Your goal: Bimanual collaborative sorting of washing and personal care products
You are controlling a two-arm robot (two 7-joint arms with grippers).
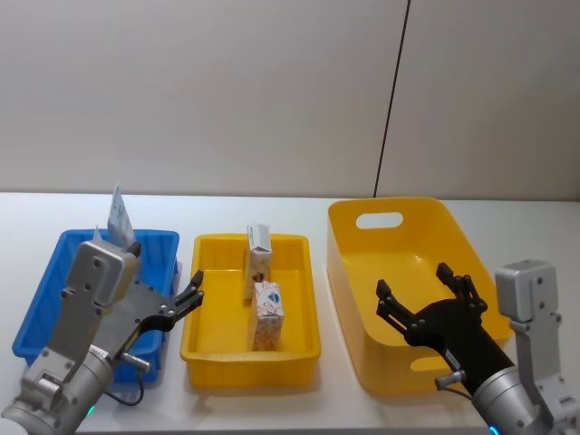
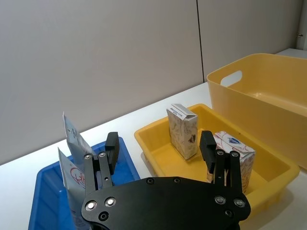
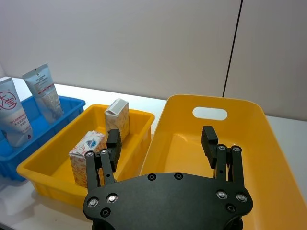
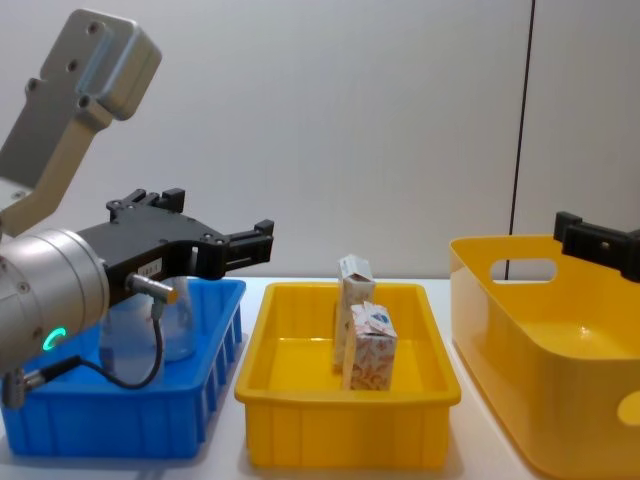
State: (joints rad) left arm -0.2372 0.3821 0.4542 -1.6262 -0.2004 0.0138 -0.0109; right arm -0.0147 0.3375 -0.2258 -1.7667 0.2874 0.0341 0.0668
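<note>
The left gripper (image 1: 186, 301) hangs wide open and empty over the blue bin's (image 1: 145, 237) right edge. A red-printed tube (image 3: 14, 117) and a bluish tube (image 3: 45, 93) stand at that bin's far end. The right gripper (image 1: 414, 283), equally spread and empty, hovers over the large yellow bin (image 1: 399, 204). Between the grippers, in the yellow tray (image 1: 204, 349), an orange-patterned carton (image 1: 266, 314) stands upright just before a taller cream carton (image 1: 257, 263).

The shallow bin (image 1: 154, 240) is blue; the tray (image 1: 245, 372) and deep bin (image 1: 349, 263) are yellow. The small carton (image 1: 267, 317) is white with an orange pattern, the taller carton (image 1: 257, 265) cream. The squeeze tube (image 3: 12, 115) is white with red print. The left gripper (image 2: 159, 141) and right gripper (image 3: 161, 136) are black. The bench (image 1: 272, 408) is white.
</note>
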